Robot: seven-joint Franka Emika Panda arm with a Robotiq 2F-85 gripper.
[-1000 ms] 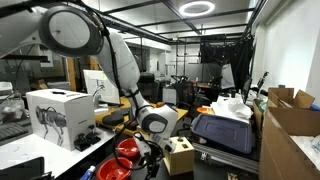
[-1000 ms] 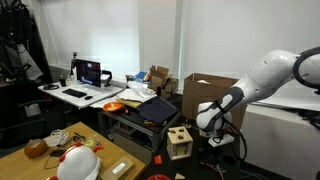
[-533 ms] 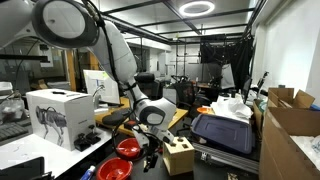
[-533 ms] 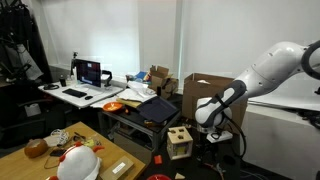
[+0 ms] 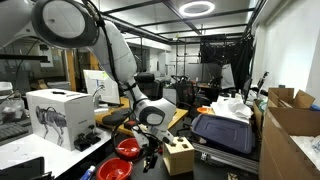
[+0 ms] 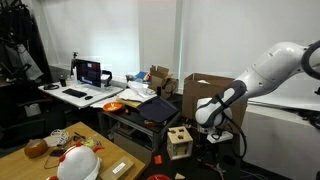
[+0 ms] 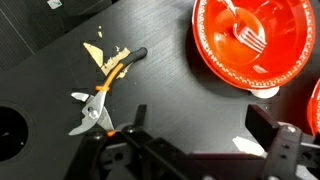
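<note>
Hovering the black two-finger Robotiq gripper (image 7: 195, 152) low over the matt black tabletop (image 7: 190, 105), with the jaws standing spread to their widest and gripping nothing. Framing only a bare patch of tabletop between the fingers (image 7: 110, 150) in the wrist view, touching no object.

Lying nearest the gripper, just beyond the finger at the left of the wrist view: metal snips with orange-and-black handles (image 7: 104, 92). Resting flat on the tabletop, blades pointing back toward the gripper, handles pointing away toward the tabletop edge running across the top left corner of that view. Lying against the handle ends, closer to that edge: a small tan scrap (image 7: 95, 50).

Sitting well apart from the snips, toward the top right of the wrist view: a round red plastic bowl (image 7: 215, 55), holding a white fork (image 7: 248, 36). Showing partly at the right border, just beside it: a second red bowl (image 7: 315, 105).

Reaching down in both exterior views: the white Panda arm (image 5: 120, 60), wrist bending toward the tabletop. Standing near the gripper, at the tabletop's end: a light wooden cube with shaped holes (image 6: 180, 142). Standing farther back in an exterior view: a white carton printed with a robot dog (image 5: 58, 115).
</note>
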